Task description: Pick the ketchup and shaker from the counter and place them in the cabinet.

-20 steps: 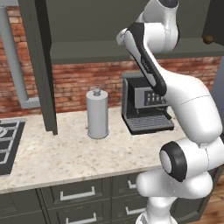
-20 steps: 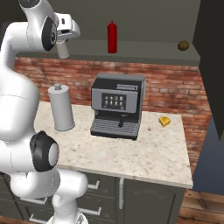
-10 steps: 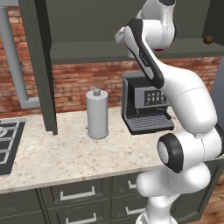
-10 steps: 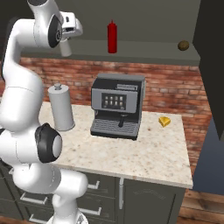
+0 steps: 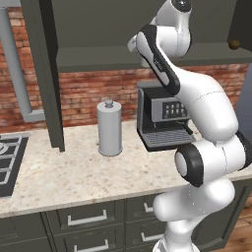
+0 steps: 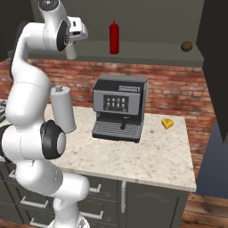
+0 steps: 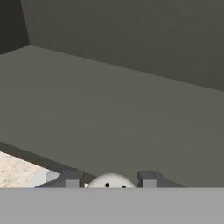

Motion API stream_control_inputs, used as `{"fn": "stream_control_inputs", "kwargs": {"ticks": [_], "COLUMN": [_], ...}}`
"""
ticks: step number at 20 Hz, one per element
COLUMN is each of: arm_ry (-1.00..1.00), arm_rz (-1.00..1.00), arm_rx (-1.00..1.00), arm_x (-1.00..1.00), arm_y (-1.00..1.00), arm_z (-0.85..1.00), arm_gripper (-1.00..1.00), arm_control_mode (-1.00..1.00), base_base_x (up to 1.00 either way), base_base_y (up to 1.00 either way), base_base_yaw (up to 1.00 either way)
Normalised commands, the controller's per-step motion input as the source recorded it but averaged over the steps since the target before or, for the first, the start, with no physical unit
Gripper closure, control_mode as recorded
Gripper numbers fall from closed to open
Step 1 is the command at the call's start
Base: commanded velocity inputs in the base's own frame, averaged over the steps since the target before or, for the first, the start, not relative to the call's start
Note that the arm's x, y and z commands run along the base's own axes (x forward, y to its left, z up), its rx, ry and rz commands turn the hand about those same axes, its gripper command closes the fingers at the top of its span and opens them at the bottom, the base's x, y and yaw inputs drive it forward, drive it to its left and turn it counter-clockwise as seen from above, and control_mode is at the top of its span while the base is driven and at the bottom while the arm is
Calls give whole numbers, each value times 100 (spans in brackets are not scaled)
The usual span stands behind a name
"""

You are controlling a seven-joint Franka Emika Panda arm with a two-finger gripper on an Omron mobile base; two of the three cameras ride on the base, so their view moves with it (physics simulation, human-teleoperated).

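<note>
Shaker (image 7: 110, 180) sits clenched in my jaws at the front edge of the cabinet (image 7: 131, 109) shelf, ketchup (image 6: 114, 38) already standing farther along it, and I judge letting go this near the lip could tip it down onto the surface (image 6: 151, 151).

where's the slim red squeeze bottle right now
In the right base view the slim red squeeze bottle stands upright on the dark grey-green cabinet shelf, above the black coffee machine and to the right of the gripper.
</note>
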Motion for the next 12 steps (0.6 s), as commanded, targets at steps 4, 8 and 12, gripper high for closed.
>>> {"fn": "stream_control_inputs", "kwargs": {"ticks": [4,8,12], "arm_ry": [0,0,0], "arm_rz": [1,0,0], "arm_rx": [0,0,0], "arm_x": [30,38,40], "arm_y": [0,0,0], "arm_z": [-4,-1,0], "arm_gripper": [100,100,100], "arm_control_mode": [-100,-100,-100], "base_base_x": [0,0,0], "base_base_y": [0,0,0], "base_base_yaw": [0,0,0]}}
